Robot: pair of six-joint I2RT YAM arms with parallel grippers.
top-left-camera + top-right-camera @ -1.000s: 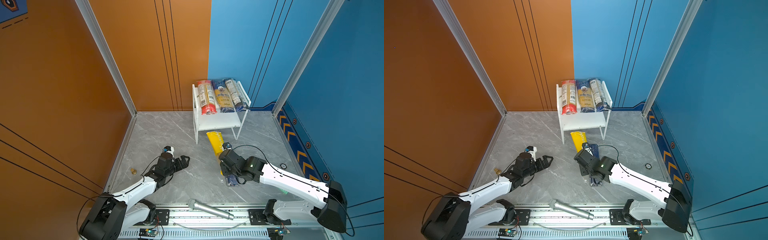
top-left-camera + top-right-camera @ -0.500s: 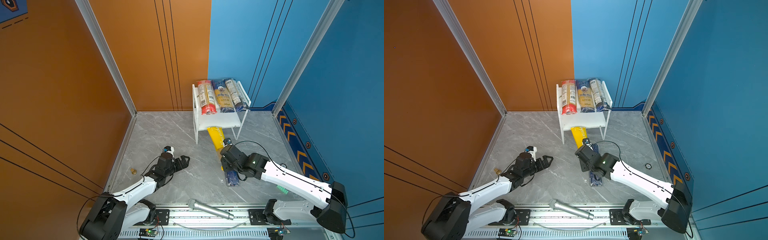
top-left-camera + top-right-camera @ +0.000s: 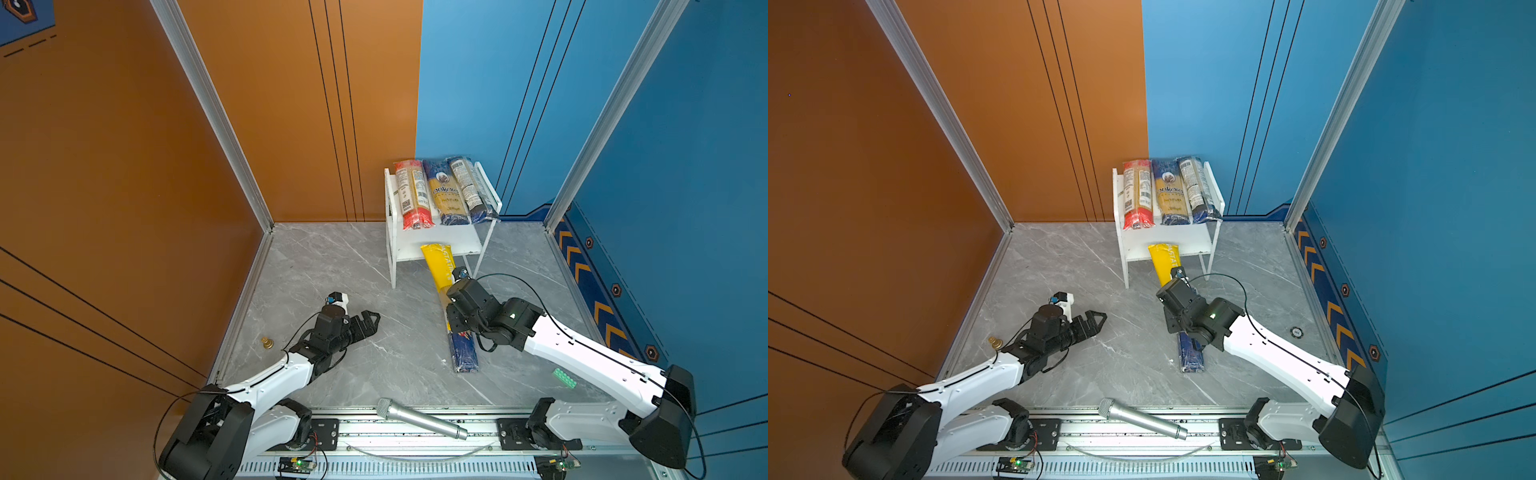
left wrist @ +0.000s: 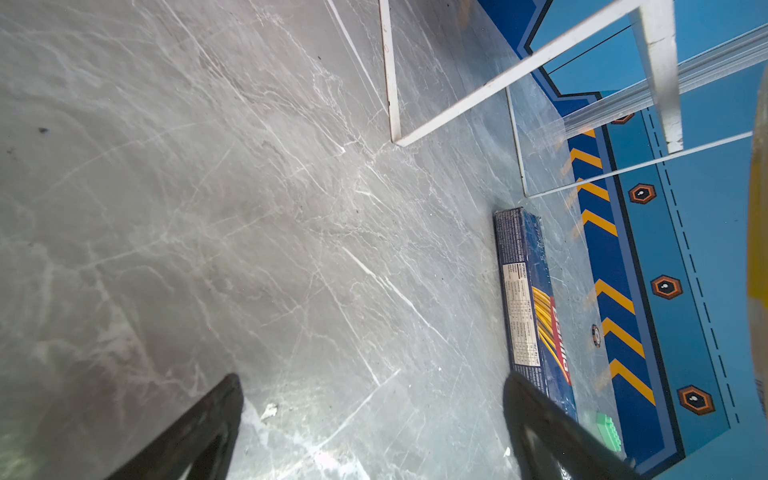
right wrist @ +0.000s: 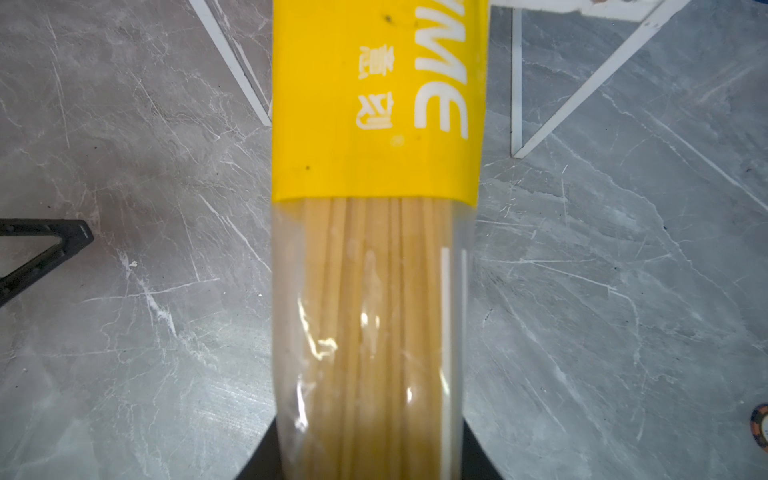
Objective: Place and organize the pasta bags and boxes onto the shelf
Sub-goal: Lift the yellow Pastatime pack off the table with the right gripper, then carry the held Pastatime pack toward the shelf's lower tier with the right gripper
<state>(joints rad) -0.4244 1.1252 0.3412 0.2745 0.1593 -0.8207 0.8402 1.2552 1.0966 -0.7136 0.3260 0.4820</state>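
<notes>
In both top views the shelf [image 3: 440, 245] stands at the back of the grey floor [image 3: 332, 270], against the blue wall. On its upper board three packs lie side by side: red bag [image 3: 411, 195], ankara bag [image 3: 446, 195], navy bag [image 3: 471, 189]. The right gripper [image 3: 451, 297] is clenched on the near end of the yellow bag [image 3: 438, 262], whose far end reaches over the front edge of the lower board. The box [image 3: 463, 349] lies flat on the floor, partly under that arm. The left gripper [image 3: 368, 322] hangs released, well apart from every pack. A microphone [image 3: 419, 417] lies on the front rail. One top view shows a green block [image 3: 564, 377] beside the right arm; in a top view from the neighbouring eye a small round disc [image 3: 1296, 331] shows there.

The left wrist view shows what the top views hide: the box's [image 4: 532, 299] printed side and full length. Black fingers [image 4: 199, 428] stand wide apart with nothing between them. The yellow bag is only a blur at the edge.

The right wrist view alone shows the grip close up. Fingers [image 5: 266, 453] press both sides of the yellow bag's [image 5: 374, 124] clear half, the spaghetti visible inside. Shelf legs [image 5: 517, 83] flank it.
</notes>
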